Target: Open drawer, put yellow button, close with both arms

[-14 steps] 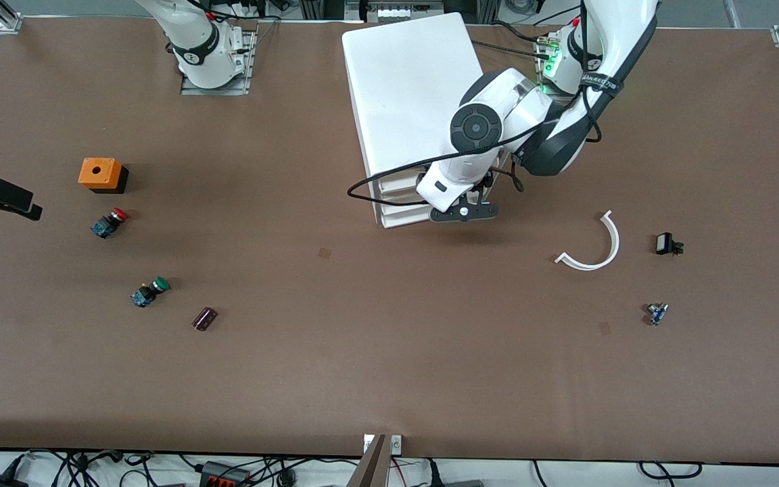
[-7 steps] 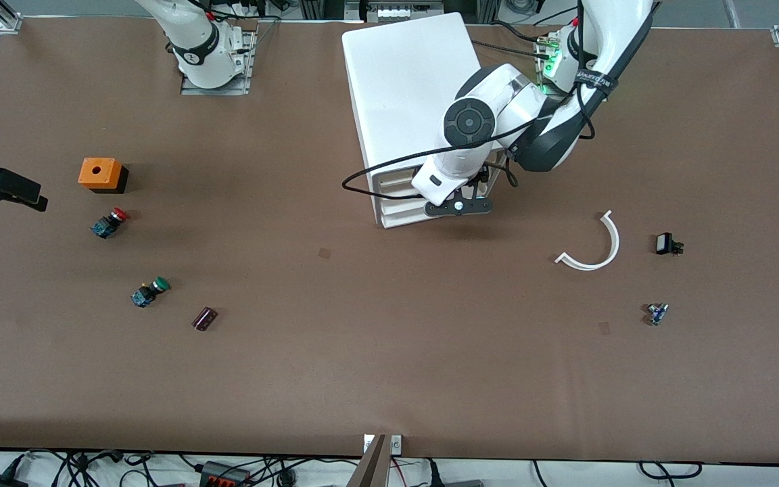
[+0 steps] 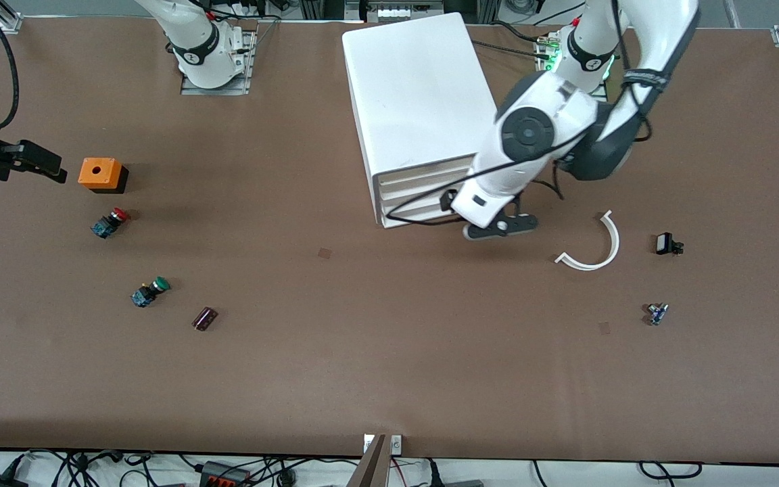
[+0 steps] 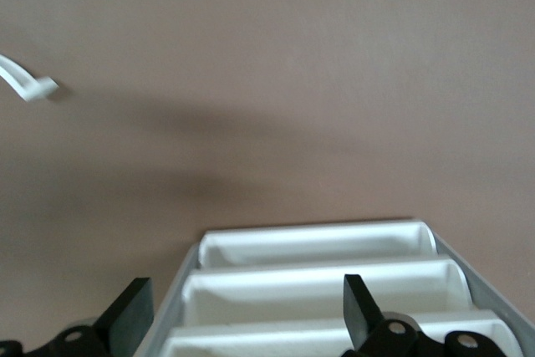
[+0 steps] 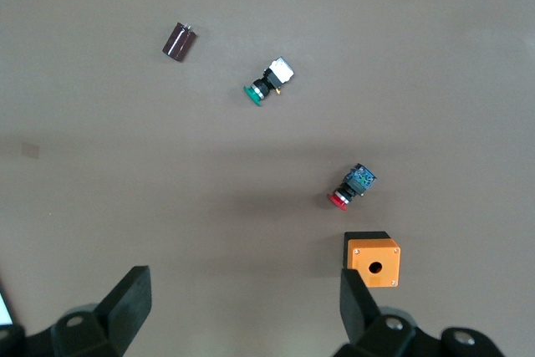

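While the cabinet (image 3: 416, 101) stands near the arms' bases, its drawer (image 3: 416, 177) is seen shut at the top of the stack. The left gripper (image 3: 500, 226) is held well above the table, just beside the cabinet's front corner, fingers (image 4: 127, 317) spread wide and empty. The right gripper (image 3: 14, 162) is held over the table's edge at the right arm's end, beside an orange box (image 3: 101, 174), also spread wide and empty. No yellow button can be made out; only a red button (image 3: 109, 222) and a green button (image 3: 149, 291) are seen.
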Controlling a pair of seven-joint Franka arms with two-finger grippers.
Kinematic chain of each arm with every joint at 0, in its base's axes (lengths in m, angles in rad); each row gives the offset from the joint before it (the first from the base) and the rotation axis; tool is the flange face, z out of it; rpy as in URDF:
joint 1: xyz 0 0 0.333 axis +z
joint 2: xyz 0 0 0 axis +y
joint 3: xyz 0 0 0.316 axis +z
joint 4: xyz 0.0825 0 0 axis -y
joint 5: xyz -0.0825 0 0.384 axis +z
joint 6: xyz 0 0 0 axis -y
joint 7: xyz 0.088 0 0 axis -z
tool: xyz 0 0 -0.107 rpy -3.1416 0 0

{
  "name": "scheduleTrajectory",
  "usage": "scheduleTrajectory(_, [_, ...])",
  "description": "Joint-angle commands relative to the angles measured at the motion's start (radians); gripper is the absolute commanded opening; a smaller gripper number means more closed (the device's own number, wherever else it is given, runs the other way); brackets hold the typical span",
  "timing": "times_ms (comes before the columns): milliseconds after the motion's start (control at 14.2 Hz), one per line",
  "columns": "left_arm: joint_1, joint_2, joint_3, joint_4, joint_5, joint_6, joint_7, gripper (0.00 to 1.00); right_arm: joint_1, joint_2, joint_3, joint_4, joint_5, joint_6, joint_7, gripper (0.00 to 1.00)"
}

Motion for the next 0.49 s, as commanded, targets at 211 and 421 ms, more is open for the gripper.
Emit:
scheduleTrajectory(211, [0.207, -0.045, -0.011, 0.126, 0.015, -0.199, 0.360, 1.00, -0.002, -0.046, 0.008, -0.049, -0.031, 0.034, -0.031, 1.00])
scheduleTrajectory(421, [0.265, -0.122, -0.008, 0.129, 0.012, -0.260, 0.517, 1.00, -0.002, -0.046, 0.006, -0.047, -0.020, 0.028, -0.038, 1.00])
